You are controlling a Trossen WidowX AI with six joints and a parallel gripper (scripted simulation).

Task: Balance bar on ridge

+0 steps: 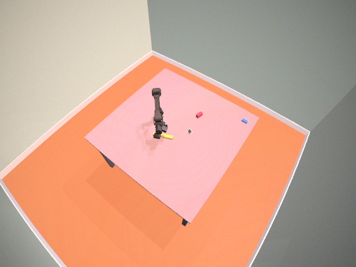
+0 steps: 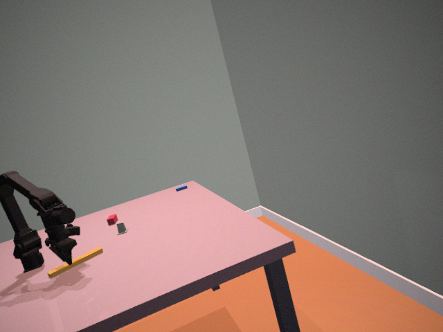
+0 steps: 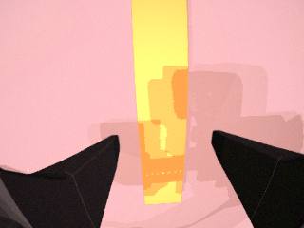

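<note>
The claw (image 3: 166, 152) stands spread wide and grasps nothing. In the wrist view its two dark fingers sit on either side of the near end of the yellow bar (image 3: 160, 57), with pink table showing in the gap between each finger and the bar's long edges, so neither finger touches it there. The bar runs straight away from the camera and out of the top of that view. The claw's shadow falls across the near part of the bar and onto the table beside it.

From the exterior view the claw (image 2: 68, 258) points down, its tips low over the bar (image 2: 75, 262) at a spot between the bar's middle and its left end. The bar lies flat on the pink table (image 2: 178, 236).

The small grey ridge (image 2: 121, 227) stands well apart from the bar, farther along the table, with a red block (image 2: 112, 218) just beside it. A blue block (image 2: 181, 187) lies near the far edge. In the top view the arm (image 1: 157, 109) reaches down from its base to the bar (image 1: 166, 136), and the ridge (image 1: 189, 131) sits to the right of the bar's free end.
</note>
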